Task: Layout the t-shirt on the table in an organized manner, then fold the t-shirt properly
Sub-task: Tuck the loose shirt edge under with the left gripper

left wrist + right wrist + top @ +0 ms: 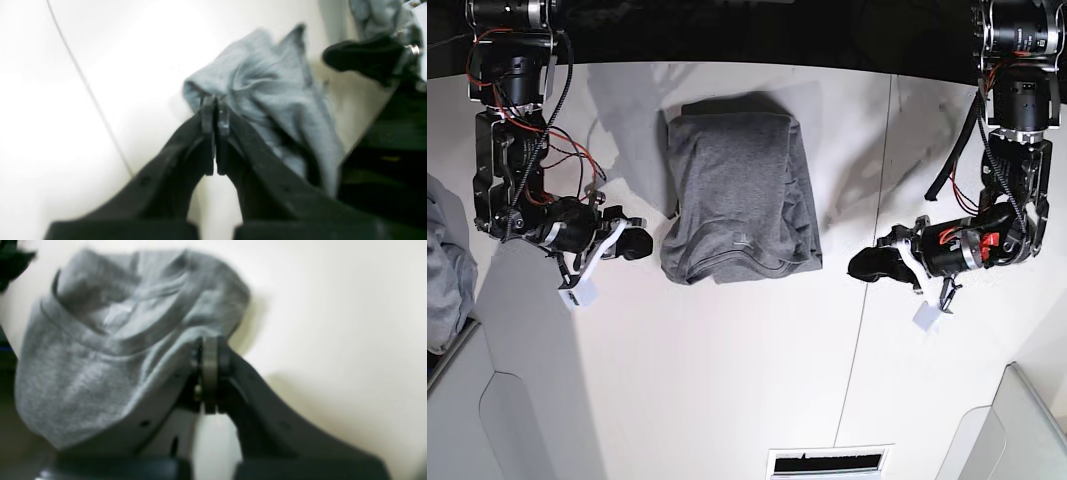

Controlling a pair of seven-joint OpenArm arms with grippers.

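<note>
The t-shirt (739,195) lay folded into a compact rectangle on the white desk (727,380), toward the far middle, with its ribbed collar edge facing the near side. A thin dark seam line (867,250) crossed the desk to the right of the garment in the base view.

The left pincer (867,265) hovered beside the t-shirt, clear of the fabric, with its jaws pressed together and holding nothing. The right pincer (635,243) stood just off the opposite side of the t-shirt, likewise pressed together and empty.

A paler bunched cloth (445,265) lay at the desk's edge.
</note>
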